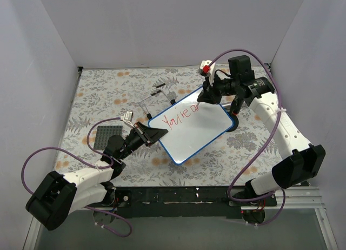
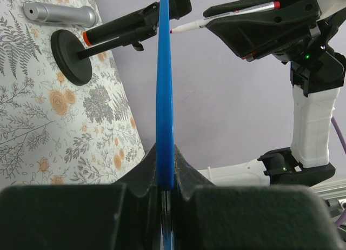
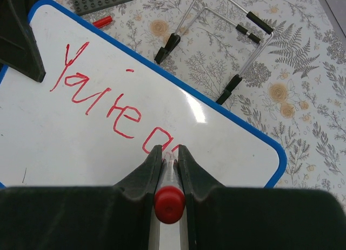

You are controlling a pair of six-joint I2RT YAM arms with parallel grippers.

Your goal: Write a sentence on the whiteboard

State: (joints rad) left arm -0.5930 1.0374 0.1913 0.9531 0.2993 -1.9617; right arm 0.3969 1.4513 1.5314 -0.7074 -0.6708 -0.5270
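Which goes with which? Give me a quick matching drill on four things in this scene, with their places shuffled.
Things:
1. whiteboard
2. marker
3. wire stand
4. studded plate

Places:
A. flat on the table, left of the whiteboard
B. clamped in the right gripper, tip at the red writing
C. edge clamped in the left gripper
D. on the table, beyond the whiteboard's far edge

Pairs: 1-C, 2-B, 3-D, 4-A
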